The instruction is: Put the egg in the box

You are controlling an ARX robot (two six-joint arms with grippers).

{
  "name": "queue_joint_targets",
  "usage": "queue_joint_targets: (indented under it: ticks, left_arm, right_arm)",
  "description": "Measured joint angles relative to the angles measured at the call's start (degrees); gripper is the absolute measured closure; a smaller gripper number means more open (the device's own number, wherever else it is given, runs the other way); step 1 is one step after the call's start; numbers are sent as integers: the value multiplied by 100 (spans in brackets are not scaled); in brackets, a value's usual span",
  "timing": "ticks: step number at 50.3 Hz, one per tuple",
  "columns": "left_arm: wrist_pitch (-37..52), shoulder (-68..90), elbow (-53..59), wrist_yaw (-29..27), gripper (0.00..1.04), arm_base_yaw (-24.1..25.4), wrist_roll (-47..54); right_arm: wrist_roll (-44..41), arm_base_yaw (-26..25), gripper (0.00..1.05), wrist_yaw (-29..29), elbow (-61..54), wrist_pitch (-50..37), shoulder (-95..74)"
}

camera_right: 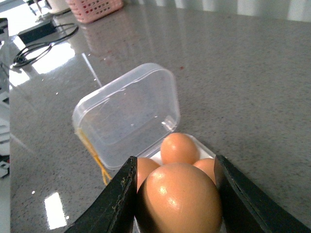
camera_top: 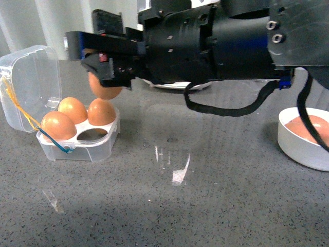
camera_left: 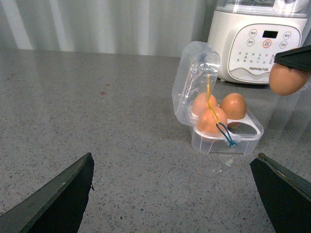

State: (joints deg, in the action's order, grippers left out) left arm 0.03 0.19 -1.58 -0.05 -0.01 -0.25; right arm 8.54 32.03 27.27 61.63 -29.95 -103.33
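My right gripper (camera_top: pixel 103 77) is shut on the egg (camera_top: pixel 104 88), an orange-brown one, and holds it just above the box (camera_top: pixel 82 146). The box is a clear plastic case with its lid (camera_top: pixel 31 85) open to the left. Three brown eggs (camera_top: pixel 72 109) sit in it and the front right slot (camera_top: pixel 92 135) is empty. The right wrist view shows the egg (camera_right: pixel 179 199) between the fingers (camera_right: pixel 119 194), over the box's eggs (camera_right: pixel 179 148). The left wrist view shows the box (camera_left: pixel 226 138) and the held egg (camera_left: pixel 286 79). My left gripper (camera_left: pixel 175 194) is open and empty, well short of the box.
A round white bowl (camera_top: pixel 304 138) with another brown egg stands at the right. A white kitchen appliance (camera_left: pixel 255 41) stands behind the box. A pink basket (camera_right: pixel 95 8) and a cable (camera_right: pixel 43 46) lie far off on the grey counter.
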Motion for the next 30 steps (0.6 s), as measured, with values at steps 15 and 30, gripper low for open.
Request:
queue_joint_targets:
  ticks: [15,30]
  left_arm:
    - [0,0,0,2,7,0,0]
    - [0,0,0,0,7,0,2]
  right_arm:
    - [-426,264,64,111,221,286,-334]
    - [-518,267,64,-17,313,337,-396]
